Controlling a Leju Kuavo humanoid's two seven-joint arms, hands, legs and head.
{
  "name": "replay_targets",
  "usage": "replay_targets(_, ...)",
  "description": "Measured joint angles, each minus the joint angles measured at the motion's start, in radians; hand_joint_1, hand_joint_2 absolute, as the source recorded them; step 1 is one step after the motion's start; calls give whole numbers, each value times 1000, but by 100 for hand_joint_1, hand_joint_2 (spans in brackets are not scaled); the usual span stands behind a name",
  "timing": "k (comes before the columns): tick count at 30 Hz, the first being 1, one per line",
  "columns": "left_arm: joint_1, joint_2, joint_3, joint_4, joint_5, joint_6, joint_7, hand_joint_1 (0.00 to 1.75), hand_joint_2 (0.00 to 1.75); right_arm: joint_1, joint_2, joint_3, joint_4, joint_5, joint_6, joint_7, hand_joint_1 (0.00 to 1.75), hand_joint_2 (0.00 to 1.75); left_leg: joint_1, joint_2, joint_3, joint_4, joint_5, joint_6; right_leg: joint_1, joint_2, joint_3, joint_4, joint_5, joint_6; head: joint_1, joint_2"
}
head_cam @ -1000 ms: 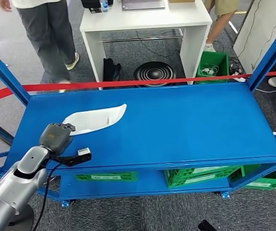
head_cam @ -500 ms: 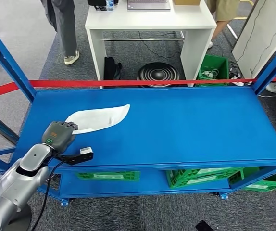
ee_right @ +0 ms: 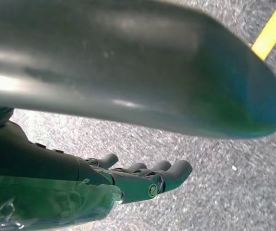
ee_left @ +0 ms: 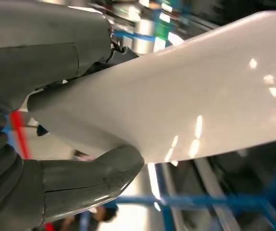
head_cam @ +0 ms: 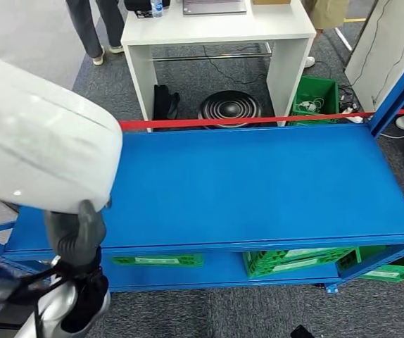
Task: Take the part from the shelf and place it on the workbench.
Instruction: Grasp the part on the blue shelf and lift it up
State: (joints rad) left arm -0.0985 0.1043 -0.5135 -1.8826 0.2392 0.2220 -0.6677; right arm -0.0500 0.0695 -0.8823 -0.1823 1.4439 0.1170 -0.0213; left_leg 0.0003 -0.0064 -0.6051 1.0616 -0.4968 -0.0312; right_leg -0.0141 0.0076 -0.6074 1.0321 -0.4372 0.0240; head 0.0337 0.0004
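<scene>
One white part point(head_cam: 40, 134) is showing at the near left, with one hand point(head_cam: 77, 229) under it. One blue shelf unit point(head_cam: 253, 183) is standing in front. Three green crates point(head_cam: 295, 257) are sitting on its lower level, and a fourth one point(head_cam: 312, 95) on the far floor. One white table point(head_cam: 216, 32) is standing beyond one red tape point(head_cam: 253, 120).

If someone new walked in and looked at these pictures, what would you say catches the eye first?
First, the big glossy white part, lifted close to the head camera at the left and covering that end of the blue shelf. Just under it the left hand grips its lower edge. After that, the red tape running along the shelf's far side, with a white table standing beyond it.
</scene>
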Motion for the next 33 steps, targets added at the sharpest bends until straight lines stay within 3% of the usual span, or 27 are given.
replay_targets(2,5,-3,-10,-50,-153,-6,0,175,175,-3,0,0,0,0,-1,0,0,0,1,0,-56,127,-66,-5,0,-2,0,0,0,-6,-2,0)
replay_targets(3,7,-4,-15,-67,-226,-10,0,175,175,-3,0,0,0,1,-1,0,0,0,1,0,-84,186,-88,-6,0,-3,0,0,0,-7,-2,0)
replay_targets(4,9,-4,-19,-81,-274,-15,0,175,175,-3,0,0,0,1,-1,0,0,0,1,0,-99,218,-91,-6,0,-3,0,0,0,-8,-2,0)
replay_targets(5,11,-4,-22,-92,-295,-19,1,175,175,-3,0,0,0,2,-1,0,0,0,1,0,-97,213,-76,-4,0,-3,1,0,0,-7,-3,0)
replay_targets(6,11,-3,-24,-100,-302,-20,1,175,175,-3,0,0,0,2,-1,0,0,0,1,0,-78,173,-45,-1,0,-2,1,0,0,-7,-3,0)
replay_targets(8,11,-3,-25,-114,-310,-12,1,175,175,-3,0,0,0,3,0,0,0,0,0,1,-12,44,18,7,2,-1,2,2,0,-3,-6,0)
replay_targets(9,10,-3,-26,-119,-315,-6,1,175,175,-3,0,0,0,3,0,-1,0,0,0,1,14,-8,34,9,4,-1,1,3,1,1,-5,0)
replay_targets(11,12,-2,-26,-123,-324,10,1,175,175,-3,0,0,0,3,2,-1,0,0,-2,-1,32,-53,40,14,7,0,-2,2,5,13,-5,0)
replay_targets(14,14,1,-27,-123,-329,36,1,175,175,-2,0,0,0,1,4,-4,0,0,1,-2,32,-61,46,28,4,-1,-9,12,-4,30,-4,0)
replay_targets(16,16,2,-27,-123,-331,43,1,175,175,-2,0,0,0,-1,5,-7,0,0,4,-1,33,-63,50,36,3,-2,-47,97,-55,39,-1,0)
replay_targets(18,20,3,-27,-123,-331,42,1,175,175,0,-1,0,0,-2,5,-7,0,0,4,0,33,-63,52,39,3,-2,-103,226,-115,44,1,0)
replay_targets(19,23,4,-27,-123,-331,40,1,175,175,0,-1,0,0,-3,5,-8,0,0,4,0,33,-63,53,40,3,-2,-118,265,-127,45,2,0)
replay_targets(20,25,5,-28,-123,-331,36,1,175,175,1,-1,0,0,-4,5,-7,0,0,4,0,33,-63,54,40,3,-2,-116,267,-121,46,2,0)
replay_targets(21,27,6,-29,-123,-331,32,1,175,175,0,-2,0,0,-5,5,-5,0,0,4,0,33,-62,54,40,2,-2,-94,230,-97,45,2,0)
replay_targets(24,29,8,-43,-123,-326,18,1,175,175,-5,-5,-1,0,-11,6,8,0,0,0,-3,31,-58,56,31,1,0,8,41,-20,42,2,0)
replay_targets(25,30,9,-49,-124,-324,14,1,175,175,-5,-5,-2,0,-13,7,14,0,0,-2,-4,28,-57,58,25,1,2,22,10,-12,38,1,0)
replay_targets(28,32,10,-66,-125,-316,2,1,175,175,-3,-9,-7,0,-20,12,39,0,0,-2,-5,22,-56,63,8,3,4,17,2,-4,19,0,0)
replay_targets(30,33,11,-75,-126,-313,-2,1,175,175,-3,-15,-11,0,-24,15,55,0,0,-1,-4,9,-25,26,-2,0,2,8,0,6,4,-3,0)
replay_targets(33,34,11,-82,-127,-308,-5,1,175,175,-3,-25,-16,0,-26,16,66,0,0,1,-3,-56,147,-93,-11,0,-2,-17,-1,24,-8,-8,0)
